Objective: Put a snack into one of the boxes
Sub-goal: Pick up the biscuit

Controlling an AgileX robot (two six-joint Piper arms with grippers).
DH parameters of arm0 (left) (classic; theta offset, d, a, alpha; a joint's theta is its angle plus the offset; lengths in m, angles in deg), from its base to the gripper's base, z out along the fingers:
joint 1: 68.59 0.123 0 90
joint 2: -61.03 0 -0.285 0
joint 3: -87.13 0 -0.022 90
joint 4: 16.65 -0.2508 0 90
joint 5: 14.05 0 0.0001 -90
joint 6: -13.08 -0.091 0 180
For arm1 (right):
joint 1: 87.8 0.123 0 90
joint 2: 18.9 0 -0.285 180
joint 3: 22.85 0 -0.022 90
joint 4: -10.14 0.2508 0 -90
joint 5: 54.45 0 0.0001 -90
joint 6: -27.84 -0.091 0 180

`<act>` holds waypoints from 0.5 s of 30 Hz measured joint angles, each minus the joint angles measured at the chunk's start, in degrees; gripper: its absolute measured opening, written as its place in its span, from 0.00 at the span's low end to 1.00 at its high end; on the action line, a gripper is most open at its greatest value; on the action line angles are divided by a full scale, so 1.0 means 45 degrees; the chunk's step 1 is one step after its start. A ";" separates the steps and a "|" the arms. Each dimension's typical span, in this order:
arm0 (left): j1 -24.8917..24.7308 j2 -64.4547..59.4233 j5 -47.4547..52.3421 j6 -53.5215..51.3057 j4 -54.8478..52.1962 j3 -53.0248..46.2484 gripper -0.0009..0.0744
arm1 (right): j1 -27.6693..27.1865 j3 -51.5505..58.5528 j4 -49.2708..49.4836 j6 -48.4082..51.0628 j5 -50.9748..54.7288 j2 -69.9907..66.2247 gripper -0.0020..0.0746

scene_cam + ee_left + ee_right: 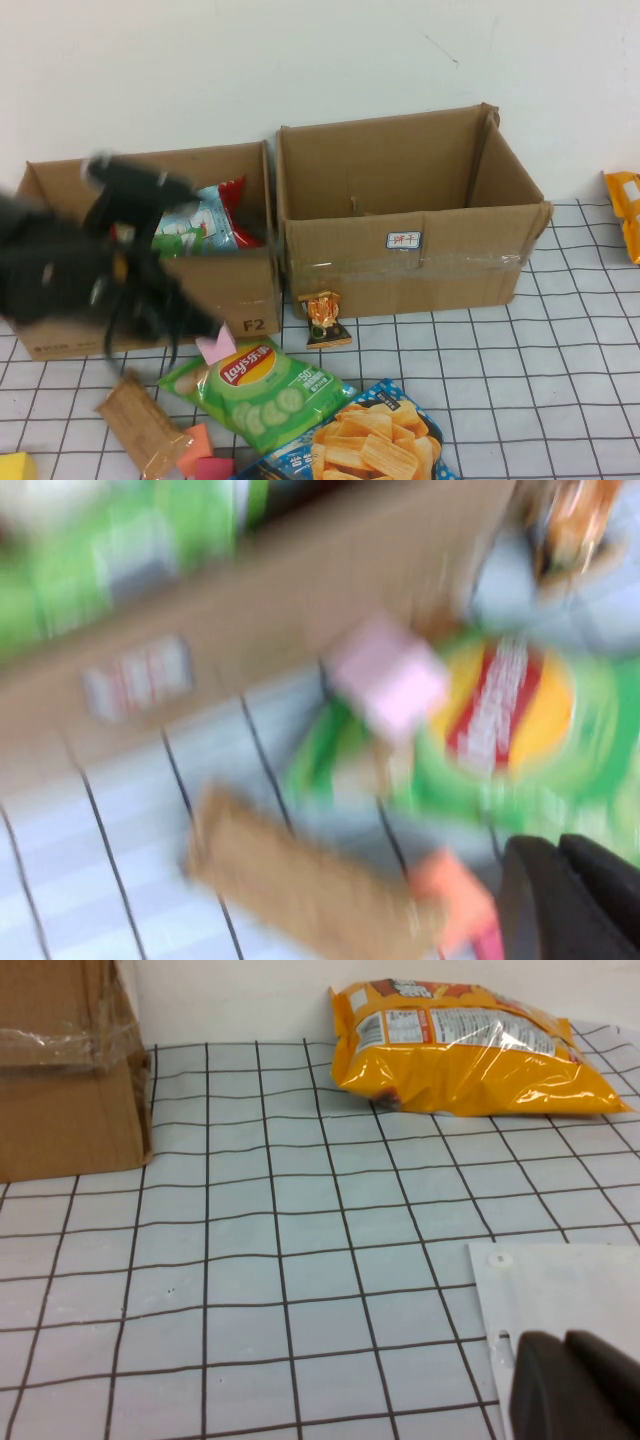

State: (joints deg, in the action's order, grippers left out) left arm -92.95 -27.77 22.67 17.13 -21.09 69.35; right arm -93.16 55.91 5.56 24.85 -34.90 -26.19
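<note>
Two open cardboard boxes stand at the back. The left box (pixel 240 290) holds a blue, white and red snack bag (pixel 205 225). The right box (pixel 400 275) looks empty. My left gripper (pixel 185 322) is motion-blurred in front of the left box, above the green Lay's bag (pixel 255 385). In the left wrist view its fingers (pixel 570 900) are together and hold nothing, near the Lay's bag (pixel 510 720) and a brown wafer bar (pixel 300 880). My right gripper (pixel 575 1385) is shut and empty over a white plate (pixel 560 1290); it is out of the high view.
A blue cracker bag (pixel 365 440), brown bar (pixel 140 425), small orange packet (pixel 325 318), and pink (pixel 217 345), orange (pixel 195 445) and yellow (pixel 15 467) blocks lie in front. An orange chip bag (pixel 625 210) lies at the far right, also in the right wrist view (pixel 460 1045).
</note>
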 joint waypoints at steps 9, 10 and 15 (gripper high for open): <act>0.0000 0.0981 -0.0085 0.2795 -0.0048 -0.3545 0.01 | 0.0000 0.0000 0.0000 0.0000 0.0020 0.0000 0.02; 0.0000 0.0981 -0.0122 0.2917 -0.0066 -0.3655 0.01 | 0.0000 0.0000 0.0000 0.0000 0.0020 0.0000 0.02; 0.0307 0.1003 -0.0211 0.3202 -0.0003 -0.3772 0.01 | 0.0000 0.0000 0.0000 0.0000 0.0020 0.0000 0.02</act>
State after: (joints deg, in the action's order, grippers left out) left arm -91.57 -23.25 21.72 31.53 -21.10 52.38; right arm -93.16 55.91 5.56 24.85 -34.81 -26.19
